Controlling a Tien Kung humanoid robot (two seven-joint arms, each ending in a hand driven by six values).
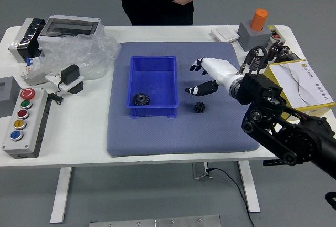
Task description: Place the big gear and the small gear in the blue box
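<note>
Black arm [312,142], round grey-rimmed joint [255,115], white-shelled hand [221,71], black fingers [202,88]

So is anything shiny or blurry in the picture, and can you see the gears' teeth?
In the head view, light glints off the crinkled clear plastic; the white back of the right hand looks bright; the big gear and small gear are dark, but their toothed edges show.
</note>
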